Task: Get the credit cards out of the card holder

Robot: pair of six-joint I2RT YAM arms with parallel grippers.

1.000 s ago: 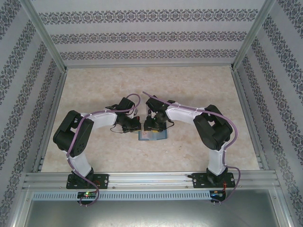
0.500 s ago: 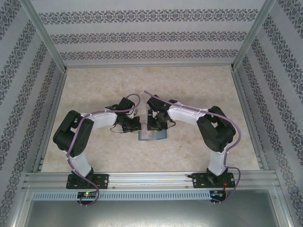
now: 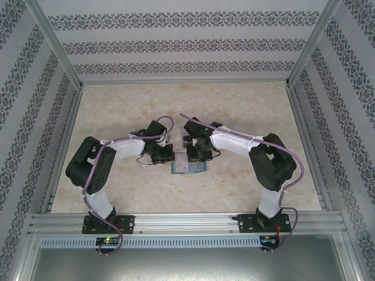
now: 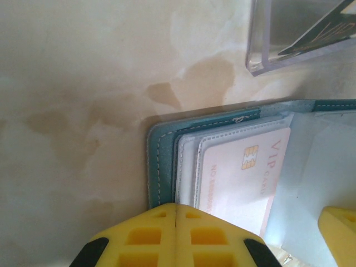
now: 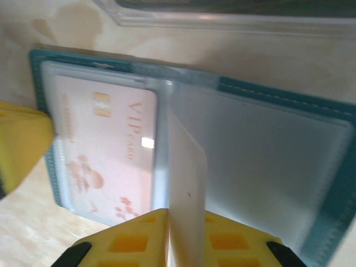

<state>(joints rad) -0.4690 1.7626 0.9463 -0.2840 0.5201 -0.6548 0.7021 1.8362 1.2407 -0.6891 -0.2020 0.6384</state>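
Left gripper (image 4: 176,207), fingers (image 4: 146,240) together, overlaps the open card holder (image 4: 159,150) holding a credit card (image 4: 245,175).

Bright, even, diffuse light; faint shadows; wrist views soft, close parts blurred; small glare spot.

And the right arm (image 3: 272,165) is on the move: its elbow has swung outward to the right and sits a touch nearer the table's near edge than a second ago; the white forearm now runs longer and flatter toward the middle; the right gripper (image 3: 191,158) has pulled up and to the right, off the teal-blue flat wallet-like card holder (image 3: 198,168); and here's the payoff, a thin clear plastic sleeve page now stands up from the holder's middle, pinched between the yellow fingers (edge-on in the right wrist view, its face unreadable); a second ago that spot showed just flat blue.
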